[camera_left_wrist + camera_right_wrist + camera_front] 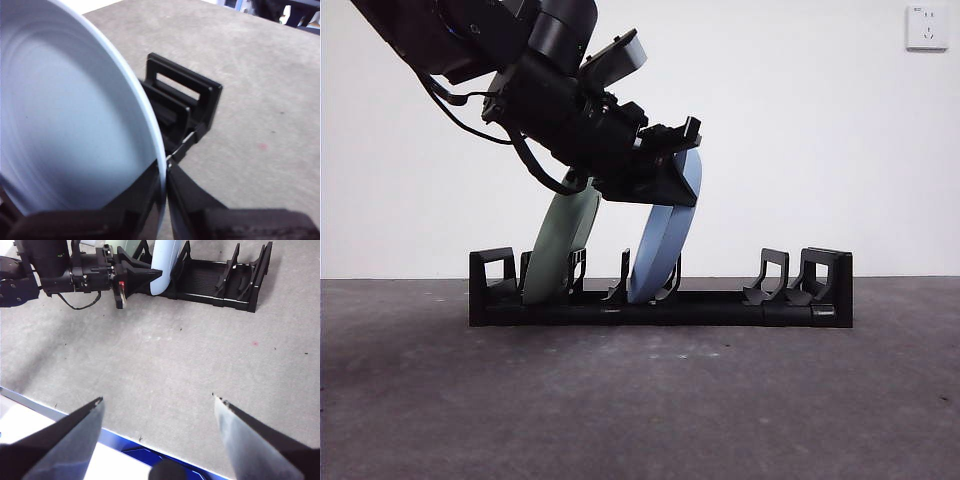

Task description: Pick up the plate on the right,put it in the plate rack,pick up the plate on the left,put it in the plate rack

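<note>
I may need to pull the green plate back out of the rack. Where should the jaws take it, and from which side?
Grip the green plate by its upper rim, coming down from above. It stands on edge, leaning, in the plate rack, so its lower rim is buried between prongs and most of the plate is exposed above them. The left gripper is shut on the blue plate beside it, crowding that side.

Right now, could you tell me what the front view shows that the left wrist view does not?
Only the front view shows the green plate standing in the rack, and a wall socket. Only the left wrist view shows the blue plate's broad face close up. Both show the left gripper shut on the blue plate at the rack.
</note>
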